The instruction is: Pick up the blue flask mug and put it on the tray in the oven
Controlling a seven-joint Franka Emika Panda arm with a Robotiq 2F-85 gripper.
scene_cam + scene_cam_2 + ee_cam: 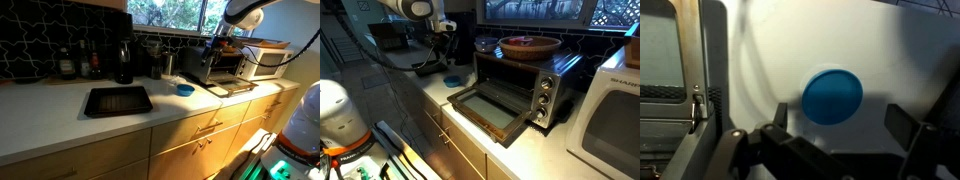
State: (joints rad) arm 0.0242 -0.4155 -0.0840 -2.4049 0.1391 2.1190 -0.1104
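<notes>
The blue flask mug [832,96] shows in the wrist view from straight above as a round blue top on the white counter. It also shows in both exterior views [184,89] [454,78], standing on the counter near the oven's open door. My gripper [840,118] is open and empty above it, with a finger on either side, apart from it. The gripper hangs above the mug in both exterior views [211,52] [443,42]. The silver and black oven [548,92] [222,66] has its glass door [492,108] dropped open. I cannot make out a tray inside it.
A white microwave [615,120] [262,60] stands beside the oven. A brown bowl [530,45] sits on the oven's top. A black baking tray [117,100] lies on the counter. Bottles and jars [95,62] line the back wall. The oven door's edge [685,100] is left of the mug in the wrist view.
</notes>
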